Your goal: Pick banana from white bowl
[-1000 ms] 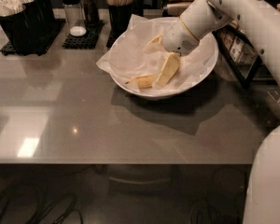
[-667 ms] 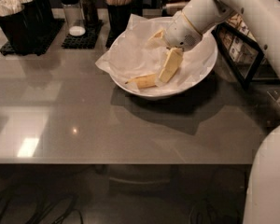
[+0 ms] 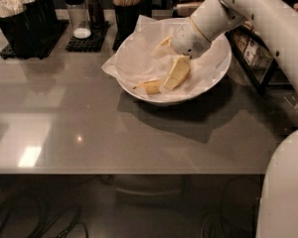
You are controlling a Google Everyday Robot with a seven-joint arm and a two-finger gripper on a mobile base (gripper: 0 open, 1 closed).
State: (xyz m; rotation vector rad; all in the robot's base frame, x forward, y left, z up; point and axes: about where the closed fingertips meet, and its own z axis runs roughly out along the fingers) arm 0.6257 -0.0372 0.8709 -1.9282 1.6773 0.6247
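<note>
The white bowl (image 3: 216, 76) stands on the grey table, lined with crinkled white paper that sticks out past its rim. The banana (image 3: 151, 87) lies at the bowl's front left, only its yellow end and dark tip showing. My gripper (image 3: 163, 67) reaches down into the bowl from the upper right. Its pale yellow fingers (image 3: 177, 73) are spread apart. The lower finger lies against the banana and covers the rest of it; the other finger is further back over the paper. The gripper is open.
Black cups of utensils (image 3: 20, 19), a glass shaker (image 3: 78, 15) and a cup of sticks (image 3: 126, 6) stand along the table's back edge on black mats. A dark rack (image 3: 256, 58) stands to the right of the bowl. My white arm (image 3: 268, 19) crosses the upper right.
The gripper rose slightly inside the bowl and came back down to about where it was. The banana has stayed in place.
</note>
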